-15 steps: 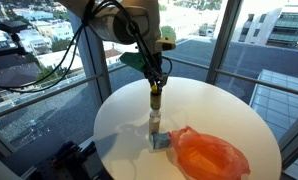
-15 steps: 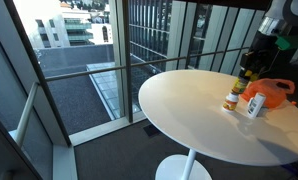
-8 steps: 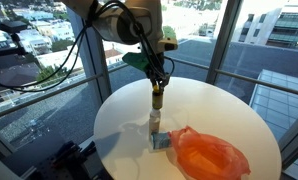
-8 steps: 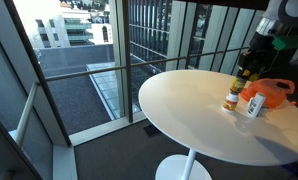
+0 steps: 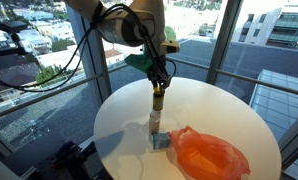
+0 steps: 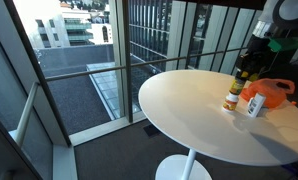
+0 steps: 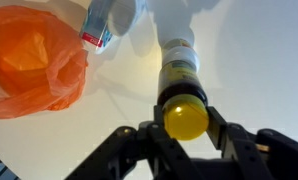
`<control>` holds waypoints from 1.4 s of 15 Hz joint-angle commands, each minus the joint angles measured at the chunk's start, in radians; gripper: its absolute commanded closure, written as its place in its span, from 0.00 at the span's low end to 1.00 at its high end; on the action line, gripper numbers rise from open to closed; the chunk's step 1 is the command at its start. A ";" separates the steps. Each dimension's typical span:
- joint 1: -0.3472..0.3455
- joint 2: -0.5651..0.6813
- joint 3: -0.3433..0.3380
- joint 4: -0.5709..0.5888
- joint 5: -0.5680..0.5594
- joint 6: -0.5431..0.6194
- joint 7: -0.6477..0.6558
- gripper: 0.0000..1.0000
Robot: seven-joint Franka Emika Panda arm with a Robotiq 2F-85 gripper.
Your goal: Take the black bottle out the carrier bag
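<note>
The black bottle (image 5: 157, 99) with a yellow cap stands upright on a small light bottle on the round white table (image 5: 219, 105), outside and apart from the orange carrier bag (image 5: 204, 152). My gripper (image 5: 158, 86) comes down from above, its fingers closed on the bottle's cap. In the wrist view the fingers of the gripper (image 7: 184, 118) press both sides of the yellow cap, with the dark body of the bottle (image 7: 179, 80) below and the bag (image 7: 29, 60) to the left. The other exterior view shows the bottle (image 6: 243, 76) beside the bag (image 6: 272, 90).
The small light bottle (image 5: 155, 124) stands under the black bottle, and a white bottle with a blue and red label (image 7: 97, 27) stands between the black bottle and the bag. Glass walls run along two sides of the table (image 6: 189, 110).
The arm has shifted very slightly. The bottle has shifted slightly with it, and the bag stays where it was.
</note>
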 commanded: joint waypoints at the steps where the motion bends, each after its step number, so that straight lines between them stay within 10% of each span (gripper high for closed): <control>1: 0.004 -0.001 -0.005 0.031 0.013 -0.041 -0.016 0.80; 21: 0.008 -0.016 0.002 0.012 0.009 -0.063 -0.024 0.80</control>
